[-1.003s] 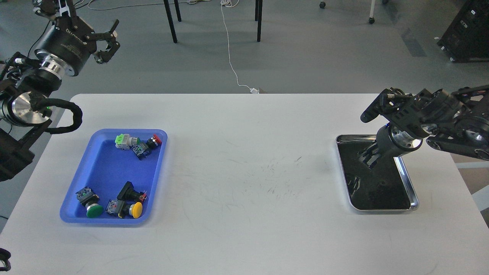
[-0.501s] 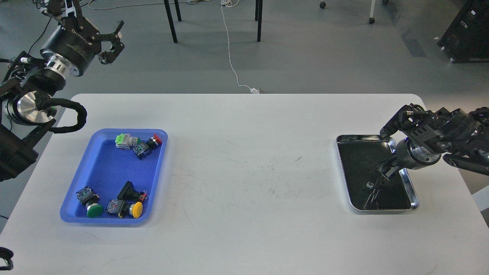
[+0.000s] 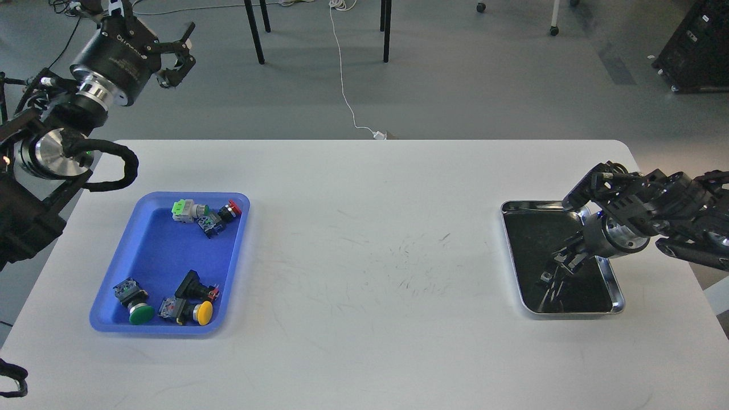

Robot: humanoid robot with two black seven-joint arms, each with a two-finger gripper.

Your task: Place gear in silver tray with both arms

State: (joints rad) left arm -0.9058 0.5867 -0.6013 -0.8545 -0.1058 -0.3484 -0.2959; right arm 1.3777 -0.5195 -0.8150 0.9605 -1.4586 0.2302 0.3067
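The silver tray (image 3: 515, 208) lies on the white table at the right, its dark bottom mirroring my arm. My right gripper (image 3: 561, 263) hangs low over the tray's middle, dark against the dark bottom; I cannot tell its fingers apart or whether it holds anything. My left gripper (image 3: 177, 54) is raised high at the upper left, past the table's far edge, fingers spread and empty. The gear pieces lie in the blue tray (image 3: 148, 239): a green-and-white part (image 3: 183, 209), a red-capped one (image 3: 230, 209), a green button (image 3: 136, 310), a yellow button (image 3: 199, 312).
The white table (image 3: 364, 256) has scuff marks in the middle. Beyond its far edge are chair legs (image 3: 256, 28) and a white cable (image 3: 344, 74) on the grey floor. A black case (image 3: 697, 45) stands at the upper right.
My right arm dropped and drew back to the right over the silver tray, then shifted slightly left. My left arm rose and moved a little right.
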